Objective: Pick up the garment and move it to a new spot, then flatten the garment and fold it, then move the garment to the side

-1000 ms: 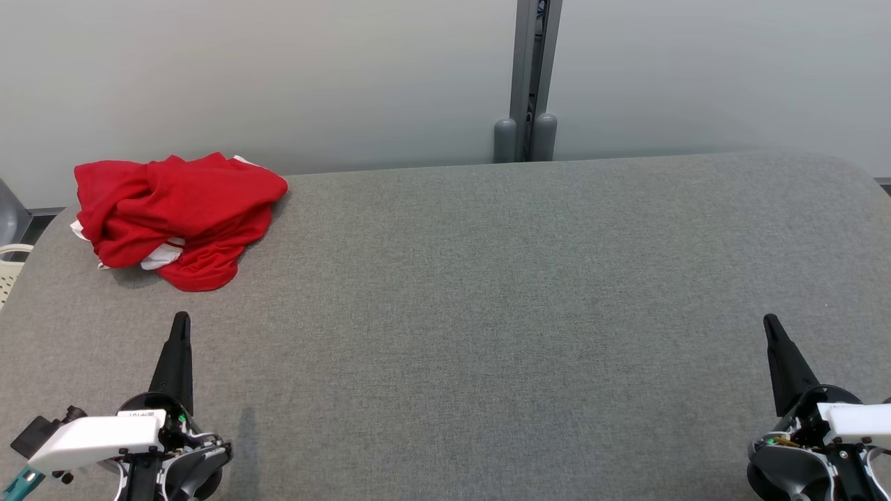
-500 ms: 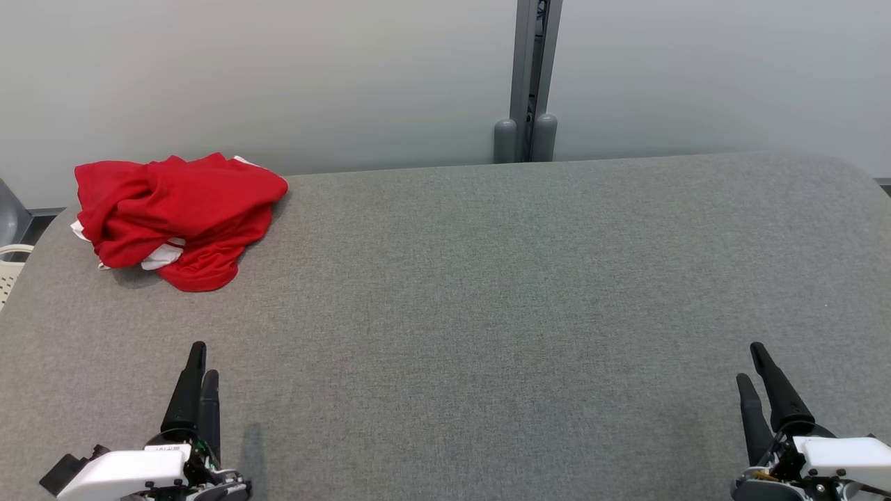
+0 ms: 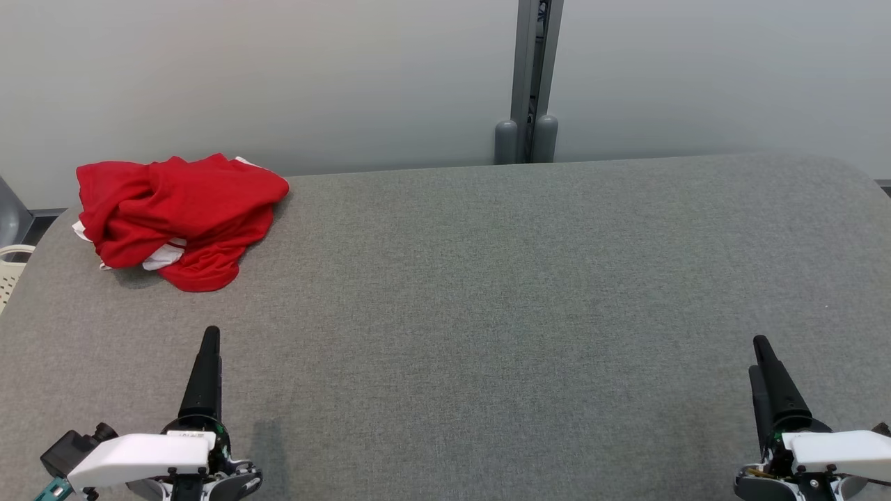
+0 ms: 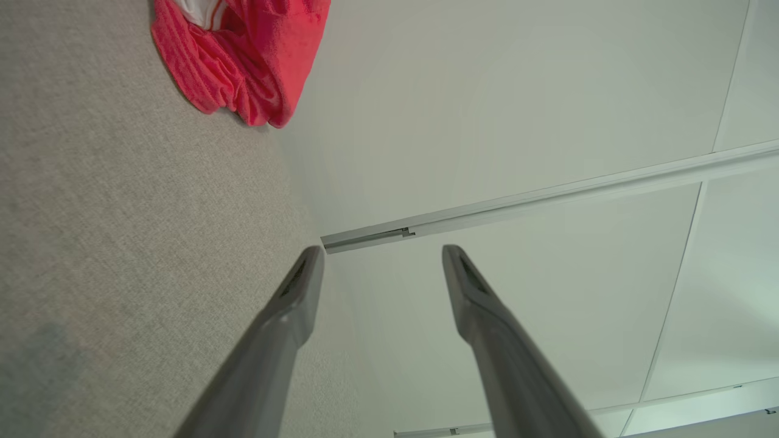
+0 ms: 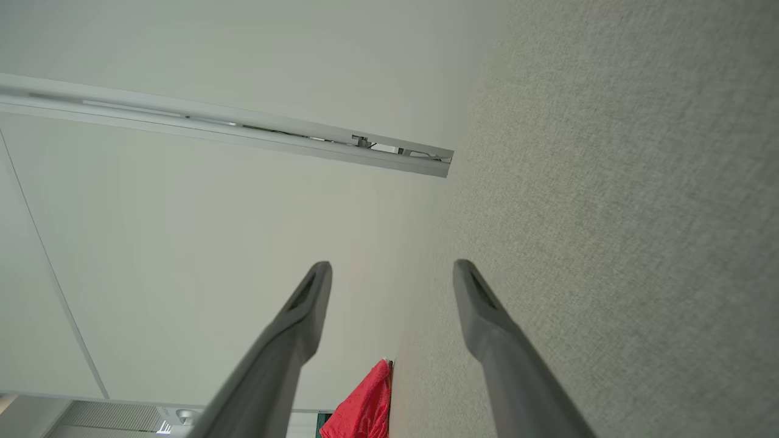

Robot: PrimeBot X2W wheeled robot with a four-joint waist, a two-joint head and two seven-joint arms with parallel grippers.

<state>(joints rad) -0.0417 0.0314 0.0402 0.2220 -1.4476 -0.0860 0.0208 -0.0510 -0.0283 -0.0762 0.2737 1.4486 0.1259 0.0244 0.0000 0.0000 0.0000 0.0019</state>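
A pale container (image 3: pixel 10 270) sits left of the left hand (image 4: pixel 380 252), contents hidden. The red garment (image 3: pixel 177 216) lies ahead of that hand; it and the right hand (image 5: pixel 392 267) gape wide.

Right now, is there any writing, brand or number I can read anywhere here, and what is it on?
No text here can be read.
Small white label at the base of the left gripper: print too small to read.
Red garment: no print shows.

Soft red cloth garment (image 3: pixel 177 216) lies on matt, coarse-woven grey table (image 3: pixel 487 292).
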